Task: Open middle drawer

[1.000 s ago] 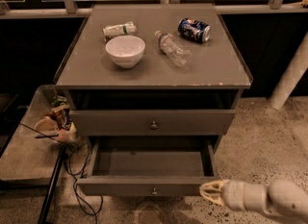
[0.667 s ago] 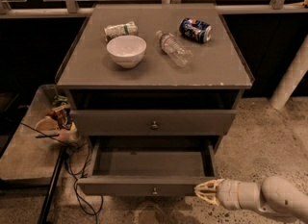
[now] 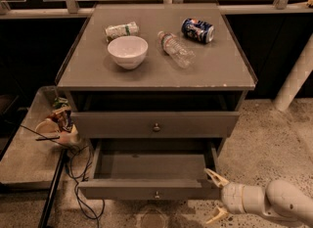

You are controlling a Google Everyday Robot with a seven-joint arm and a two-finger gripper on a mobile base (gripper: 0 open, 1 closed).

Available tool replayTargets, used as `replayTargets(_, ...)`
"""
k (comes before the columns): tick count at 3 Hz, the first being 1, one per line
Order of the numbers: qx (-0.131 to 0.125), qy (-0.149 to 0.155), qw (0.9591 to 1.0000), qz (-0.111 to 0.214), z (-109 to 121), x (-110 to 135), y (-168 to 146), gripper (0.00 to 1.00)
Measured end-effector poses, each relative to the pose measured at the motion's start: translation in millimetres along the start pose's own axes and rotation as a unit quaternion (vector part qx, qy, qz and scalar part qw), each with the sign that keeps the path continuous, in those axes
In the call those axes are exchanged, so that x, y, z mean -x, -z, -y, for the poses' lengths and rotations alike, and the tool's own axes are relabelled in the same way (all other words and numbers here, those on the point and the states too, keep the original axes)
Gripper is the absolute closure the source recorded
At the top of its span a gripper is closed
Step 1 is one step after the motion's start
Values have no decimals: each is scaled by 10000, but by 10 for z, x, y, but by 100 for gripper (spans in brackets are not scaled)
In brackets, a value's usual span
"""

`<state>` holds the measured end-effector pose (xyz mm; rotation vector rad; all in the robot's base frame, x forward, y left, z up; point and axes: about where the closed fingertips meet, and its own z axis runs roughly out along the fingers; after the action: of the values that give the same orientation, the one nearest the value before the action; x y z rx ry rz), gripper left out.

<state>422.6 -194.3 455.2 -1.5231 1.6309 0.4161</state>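
Task was judged nearly done: grey-brown wooden middle drawer (image 3: 127,190) was found pulled out, cream gripper (image 3: 209,195) splayed open at its right corner.

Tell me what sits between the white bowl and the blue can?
A clear plastic bottle lying on its side, seen in the camera view. The claw is down at right, beside the pulled-out bottom drawer.

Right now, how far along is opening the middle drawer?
Done: the grey-brown wooden middle drawer stands pulled out, its box showing below the closed drawer above. In hand: the gripper sits open by its right front corner, holding nothing. Left: apparently only backing away.
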Motion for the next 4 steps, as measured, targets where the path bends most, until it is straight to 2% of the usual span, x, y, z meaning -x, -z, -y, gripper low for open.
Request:
replayTargets(1, 16, 131, 9999, -91, 63, -8, -95, 0)
replayTargets(2, 49, 84, 9998, -201, 92, -112, -221, 0)
replayTargets(3, 172, -124, 9991, -369, 140, -365, -517, 0)
replayTargets(4, 180, -126, 9991, -370, 138, -367, -524, 0)
